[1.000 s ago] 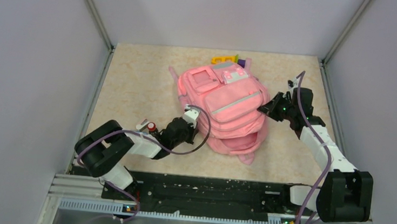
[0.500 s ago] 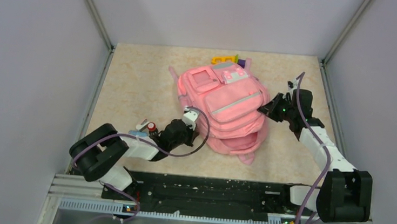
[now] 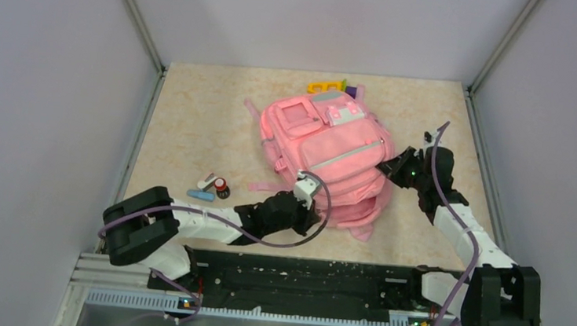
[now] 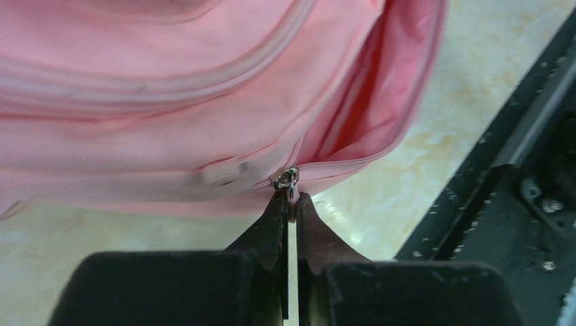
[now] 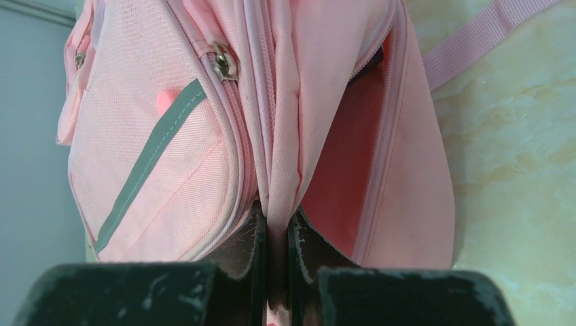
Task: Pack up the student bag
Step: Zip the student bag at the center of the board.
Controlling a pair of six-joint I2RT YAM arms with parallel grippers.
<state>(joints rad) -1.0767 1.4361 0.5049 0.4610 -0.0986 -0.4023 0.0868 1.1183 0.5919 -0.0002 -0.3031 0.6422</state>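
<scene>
L pincer (image 4: 289, 198) shifted right — bag (image 3: 326, 143) lengthwise far-near, mouth near.

Reaches rightward across the lower frame with the left arm (image 3: 209, 221), left gripper (image 4: 290, 197) pinched tight on a zipper pull (image 4: 288, 179). Leans up-left from lower right with the right arm (image 3: 469, 226), right gripper (image 5: 275, 216) clamped on student bag (image 5: 170, 136) fabric.

The student bag (image 3: 326, 147) is coloured pink, a grey stripe (image 5: 146, 163) being seen left of the black fingers (image 5: 244, 255); the table (image 3: 194, 123) is marbled beige.
</scene>
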